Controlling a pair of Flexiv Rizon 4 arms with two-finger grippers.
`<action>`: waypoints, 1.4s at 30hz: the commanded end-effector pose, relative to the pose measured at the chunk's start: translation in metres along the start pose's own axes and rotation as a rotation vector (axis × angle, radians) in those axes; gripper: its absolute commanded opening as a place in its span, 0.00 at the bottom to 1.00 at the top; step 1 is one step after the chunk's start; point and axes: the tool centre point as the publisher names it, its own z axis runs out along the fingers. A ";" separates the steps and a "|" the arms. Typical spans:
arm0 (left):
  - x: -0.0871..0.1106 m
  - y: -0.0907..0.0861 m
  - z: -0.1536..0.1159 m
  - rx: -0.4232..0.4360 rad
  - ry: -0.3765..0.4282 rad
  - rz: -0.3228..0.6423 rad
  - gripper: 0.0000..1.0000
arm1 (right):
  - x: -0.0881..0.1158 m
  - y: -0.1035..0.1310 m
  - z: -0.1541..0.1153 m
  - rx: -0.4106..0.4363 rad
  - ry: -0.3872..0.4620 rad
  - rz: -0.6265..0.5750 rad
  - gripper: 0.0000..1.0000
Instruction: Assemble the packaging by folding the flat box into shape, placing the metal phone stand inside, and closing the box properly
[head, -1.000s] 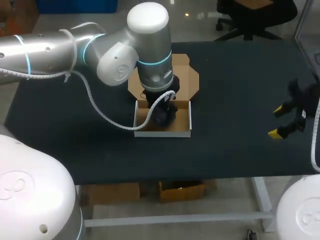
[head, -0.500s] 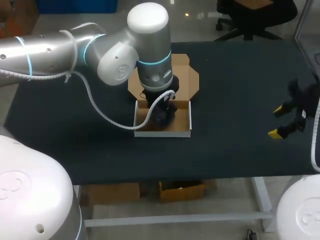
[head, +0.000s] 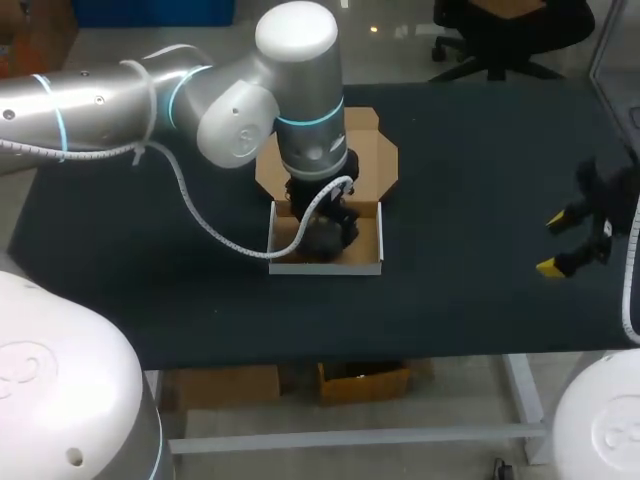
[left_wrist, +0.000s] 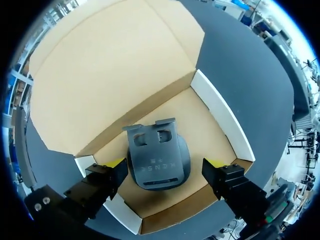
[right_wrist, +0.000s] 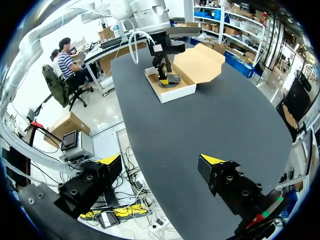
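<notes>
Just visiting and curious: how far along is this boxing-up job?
Done: the box is folded up, metal phone stand lying inside. In hand: the left end effector sits open astride the stand. Left: the lid lies open, not yet closed.

The left arm (head: 120, 95) comes in from the left side and bends over the middle, its wrist (head: 312, 150) pointing straight down. The left hand (left_wrist: 166, 162) hangs low, fingers (left_wrist: 102, 180) spread wide. The right hand (head: 556, 243) sits far out at the right edge, well apart from the left, with its yellow-tipped fingers also held open.
</notes>
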 end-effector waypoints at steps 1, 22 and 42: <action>0.004 -0.002 -0.004 0.005 -0.017 -0.046 1.00 | 0.001 -0.001 -0.001 -0.004 0.000 -0.002 1.00; 0.005 -0.001 0.001 0.003 -0.014 -0.273 1.00 | 0.001 -0.001 -0.001 -0.004 0.000 -0.002 1.00; 0.005 -0.001 0.001 0.003 -0.014 -0.273 1.00 | 0.001 -0.001 -0.001 -0.004 0.000 -0.002 1.00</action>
